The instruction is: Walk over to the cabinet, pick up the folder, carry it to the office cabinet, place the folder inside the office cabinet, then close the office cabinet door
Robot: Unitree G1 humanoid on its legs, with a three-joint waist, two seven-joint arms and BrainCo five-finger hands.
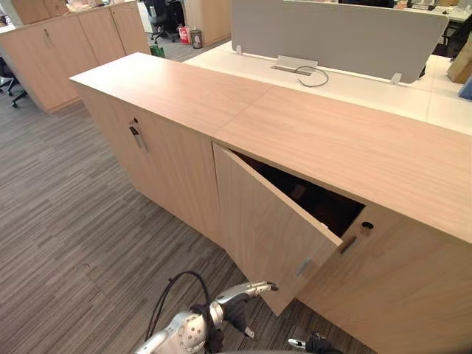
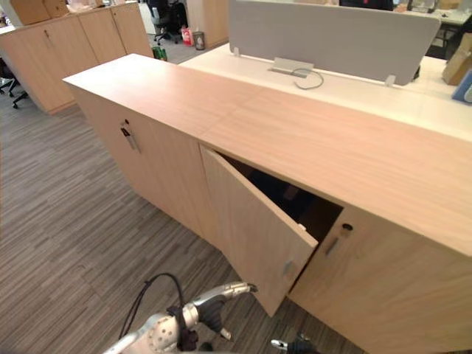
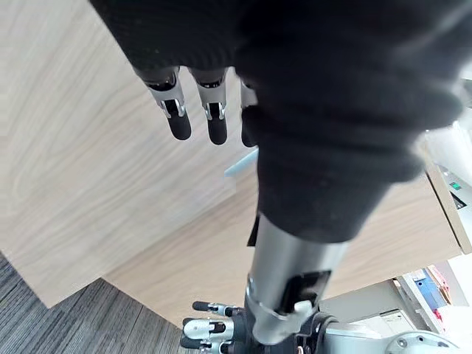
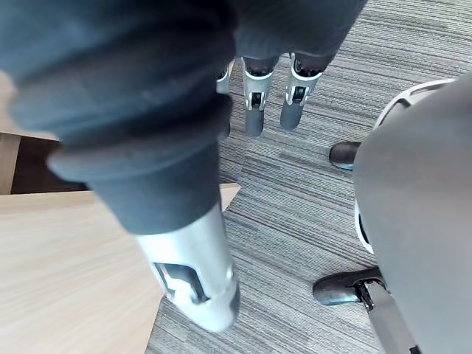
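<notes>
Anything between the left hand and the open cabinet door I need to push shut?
Nothing visible does. The left hand hangs low beside the half-open cabinet door, near its lower edge, fingers straight and facing the door's outer face.

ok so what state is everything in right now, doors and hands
middle light wood cabinet door: ajar, swung partly out, dark interior showing
light wood door on its left: shut
light wood door on its right: shut
left hand: open, fingers straight, holding nothing
right hand: open, fingers relaxed, holding nothing
</notes>
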